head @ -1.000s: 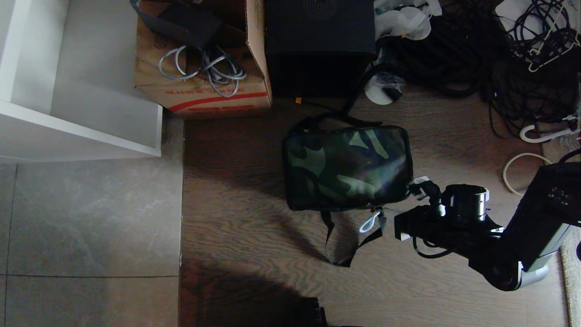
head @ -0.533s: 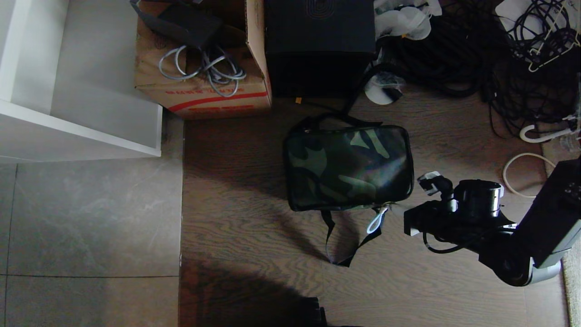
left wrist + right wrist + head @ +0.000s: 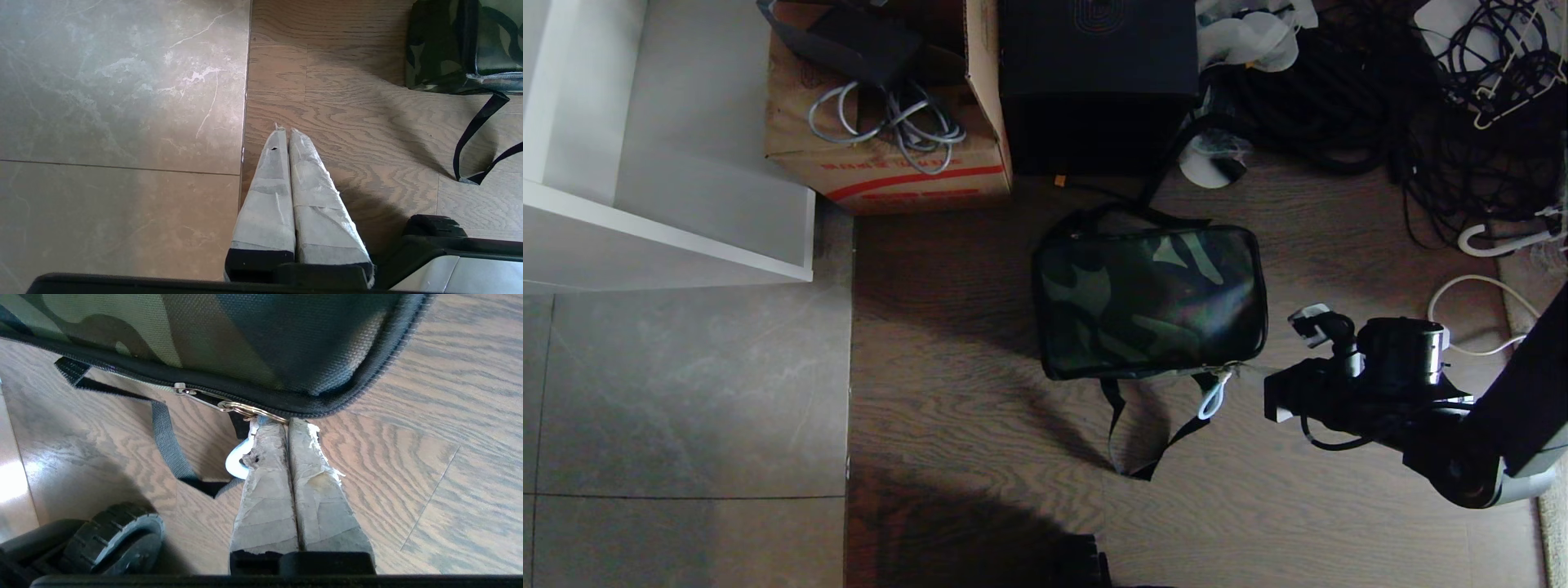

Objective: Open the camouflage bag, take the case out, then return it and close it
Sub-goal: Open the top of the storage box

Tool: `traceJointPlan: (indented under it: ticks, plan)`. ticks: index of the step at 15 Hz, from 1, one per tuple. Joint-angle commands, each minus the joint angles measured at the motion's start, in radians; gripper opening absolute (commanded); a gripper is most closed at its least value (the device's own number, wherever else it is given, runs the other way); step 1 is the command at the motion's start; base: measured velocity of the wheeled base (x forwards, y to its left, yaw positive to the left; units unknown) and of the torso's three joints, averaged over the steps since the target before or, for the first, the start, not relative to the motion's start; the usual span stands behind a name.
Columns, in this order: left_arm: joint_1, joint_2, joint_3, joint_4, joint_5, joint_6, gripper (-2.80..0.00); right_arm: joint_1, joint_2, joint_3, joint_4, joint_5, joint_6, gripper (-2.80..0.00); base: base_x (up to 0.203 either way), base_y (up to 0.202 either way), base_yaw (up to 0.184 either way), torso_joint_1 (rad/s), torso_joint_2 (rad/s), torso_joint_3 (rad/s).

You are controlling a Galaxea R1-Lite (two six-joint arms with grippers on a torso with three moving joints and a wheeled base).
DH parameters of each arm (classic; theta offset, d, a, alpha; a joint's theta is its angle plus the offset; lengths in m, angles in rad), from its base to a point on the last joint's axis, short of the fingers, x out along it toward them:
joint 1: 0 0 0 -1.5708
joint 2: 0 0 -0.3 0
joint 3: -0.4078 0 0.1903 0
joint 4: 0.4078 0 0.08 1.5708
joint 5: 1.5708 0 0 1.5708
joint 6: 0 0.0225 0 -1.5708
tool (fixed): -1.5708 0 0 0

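The camouflage bag lies flat and shut on the wooden floor; it also shows in the left wrist view and in the right wrist view. My right gripper is at its near right corner, shut on the zip pull, a gold ring with a white loop. The bag's black strap trails toward me. My left gripper hangs shut and holding nothing over the seam between tile and wood. The case is hidden.
A brown cardboard box with cables and a tall black box stand behind the bag. A white shelf unit is at the far left. Tangled cables cover the far right. My base wheel sits near the strap.
My right arm has drawn to the right, taking the zip pull and white loop along the bag's near edge toward its right corner. The bag itself has stayed in place.
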Motion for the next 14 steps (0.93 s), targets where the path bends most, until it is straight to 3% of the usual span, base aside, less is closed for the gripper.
traceJointPlan:
  ticks: [1, 14]
  plan:
    - [0.0, 0.0, 0.009, -0.001, 0.0, 0.0, -2.8, -0.025, -0.021, 0.0, 0.014, 0.013, -0.013, -2.8, 0.0, 0.0, 0.0, 0.0, 0.0, 0.0]
    - [0.0, 0.0, 0.011, -0.001, 0.0, 0.0, -2.8, -0.138, -0.06, 0.003, 0.085, 0.036, -0.069, -2.8, 0.0, 0.0, 0.0, 0.0, 0.0, 0.0]
